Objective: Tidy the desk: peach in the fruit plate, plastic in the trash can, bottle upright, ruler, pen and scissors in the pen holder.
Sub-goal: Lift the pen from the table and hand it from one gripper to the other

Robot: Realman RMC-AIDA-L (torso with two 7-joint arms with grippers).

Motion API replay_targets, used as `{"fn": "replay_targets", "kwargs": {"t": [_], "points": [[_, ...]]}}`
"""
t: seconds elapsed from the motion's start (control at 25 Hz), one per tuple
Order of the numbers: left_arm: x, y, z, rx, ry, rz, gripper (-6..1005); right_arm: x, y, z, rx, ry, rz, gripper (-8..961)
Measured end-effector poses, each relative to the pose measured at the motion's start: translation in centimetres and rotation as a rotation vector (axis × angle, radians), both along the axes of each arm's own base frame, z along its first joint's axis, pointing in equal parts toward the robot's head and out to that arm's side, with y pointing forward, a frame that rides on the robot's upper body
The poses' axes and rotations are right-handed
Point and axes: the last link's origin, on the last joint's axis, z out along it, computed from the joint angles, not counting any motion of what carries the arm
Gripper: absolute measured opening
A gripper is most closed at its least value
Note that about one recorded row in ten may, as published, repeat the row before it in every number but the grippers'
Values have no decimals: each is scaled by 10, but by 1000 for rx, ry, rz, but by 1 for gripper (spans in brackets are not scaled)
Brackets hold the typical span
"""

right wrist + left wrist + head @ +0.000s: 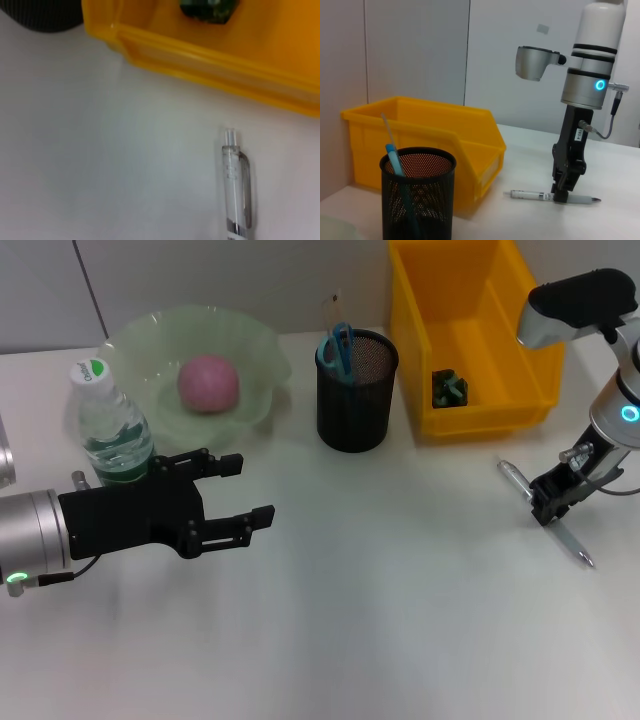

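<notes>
Pen [545,512]: lies flat on the desk [400,620]
Right gripper [552,502]: down on the pen, fingers clamped around its middle
Left gripper [240,492]: fingers spread, beside the bottle [108,427]

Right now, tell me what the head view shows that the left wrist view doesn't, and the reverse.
Only the head view shows the peach in the fruit plate, the upright bottle, the left gripper and the plastic inside the yellow bin. Only the left wrist view shows the label on the right gripper. Both show the pen holder, and the right gripper down at the pen.
</notes>
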Motion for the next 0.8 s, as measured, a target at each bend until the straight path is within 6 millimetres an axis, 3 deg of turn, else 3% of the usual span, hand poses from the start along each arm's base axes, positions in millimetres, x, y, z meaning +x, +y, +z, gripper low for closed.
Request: {"fn": "replay_targets", "kwargs": {"t": [0.28, 0.4, 0.8], "points": [[0, 0, 1, 1, -1, 0, 699, -23, 4, 6, 32, 69, 111, 140], [0, 0, 1, 2, -1, 1, 698, -46, 0, 9, 51, 179, 244, 138], [-2, 0, 3, 10, 2, 0, 695, -79, -16, 29, 141, 481, 551, 133]]}}
